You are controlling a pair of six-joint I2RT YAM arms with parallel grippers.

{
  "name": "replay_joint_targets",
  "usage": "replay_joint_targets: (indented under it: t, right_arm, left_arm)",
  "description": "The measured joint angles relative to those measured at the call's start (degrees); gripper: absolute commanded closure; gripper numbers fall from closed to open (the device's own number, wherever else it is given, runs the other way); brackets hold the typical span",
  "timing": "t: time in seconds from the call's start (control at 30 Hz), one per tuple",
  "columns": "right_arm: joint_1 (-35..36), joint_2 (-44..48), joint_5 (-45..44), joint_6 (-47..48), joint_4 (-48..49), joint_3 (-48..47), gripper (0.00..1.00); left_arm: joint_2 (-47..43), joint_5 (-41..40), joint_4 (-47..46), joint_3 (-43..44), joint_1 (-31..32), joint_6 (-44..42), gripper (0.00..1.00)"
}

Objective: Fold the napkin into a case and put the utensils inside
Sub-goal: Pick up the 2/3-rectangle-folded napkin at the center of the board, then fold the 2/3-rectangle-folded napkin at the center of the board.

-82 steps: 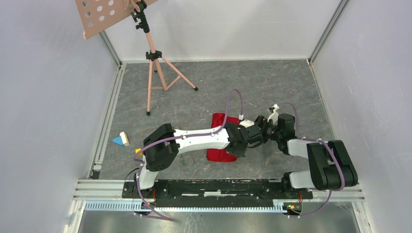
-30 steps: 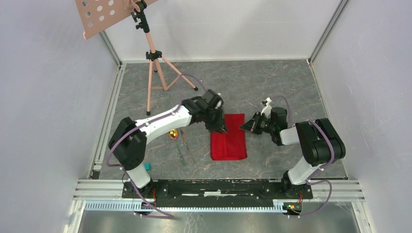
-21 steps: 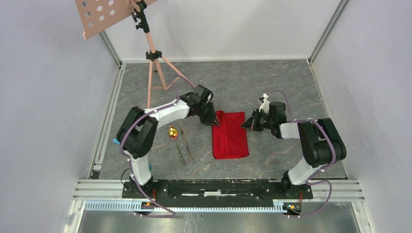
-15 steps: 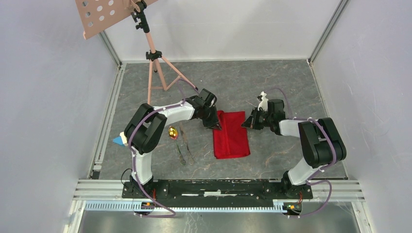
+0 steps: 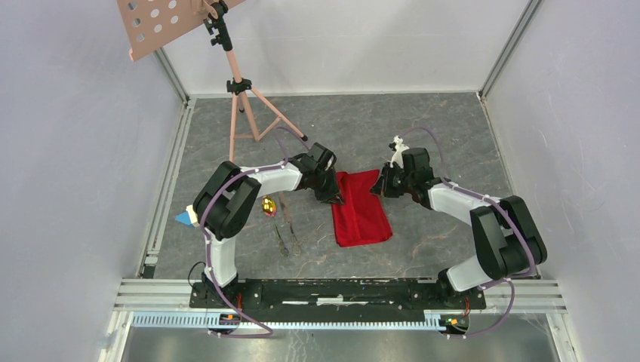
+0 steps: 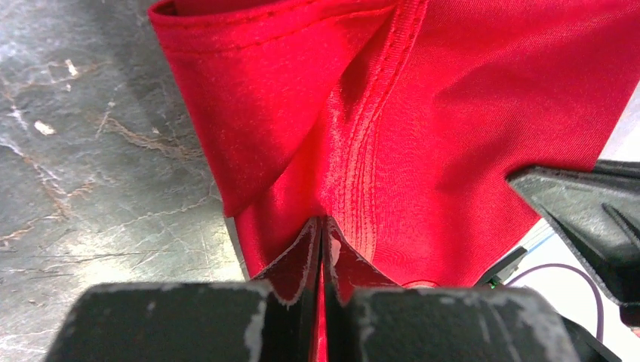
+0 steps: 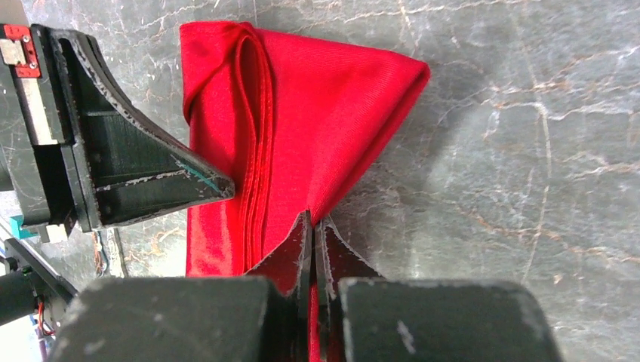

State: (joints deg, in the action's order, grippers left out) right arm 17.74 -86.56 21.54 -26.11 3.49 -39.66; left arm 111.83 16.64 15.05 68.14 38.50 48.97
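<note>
The red napkin [image 5: 361, 207] lies folded into a broad rectangle on the grey table, slanting a little. My left gripper [image 5: 337, 197] is shut on the napkin's left edge, cloth pinched between its jaws [image 6: 322, 226]. My right gripper [image 5: 380, 188] is shut on the right edge [image 7: 311, 219], and that edge of the napkin [image 7: 302, 113] is lifted a little. The other arm's finger [image 7: 151, 181] shows in the right wrist view. The utensils lie left of the napkin: a gold spoon bowl [image 5: 267, 206] and thin dark pieces [image 5: 287, 230].
A pink tripod stand [image 5: 241, 113] with a perforated board stands at the back left. A blue and cream toy block [image 5: 185, 219] sits near the left rail. Grey walls enclose the table on three sides.
My left gripper closed on the napkin's left edge. My right gripper moved left and farther back with its edge, so the right edge lifted a little and the napkin skewed.
</note>
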Motion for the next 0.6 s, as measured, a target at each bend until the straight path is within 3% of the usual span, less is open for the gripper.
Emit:
replay_joint_targets:
  t: [0.4,0.6]
  right_arm:
    - [9.6,2.7,-9.3,-6.4,-1.7,-0.4,1.00]
    - [14.6,2.4,-10.7,-15.0,4.8,0.5,1.00]
  left_arm:
    - [-0.2,1.2,-4.1,-1.9,0.0,0.1,0.94]
    - [-0.2,1.9,-5.7,-2.6,0.0,0.1,0.94]
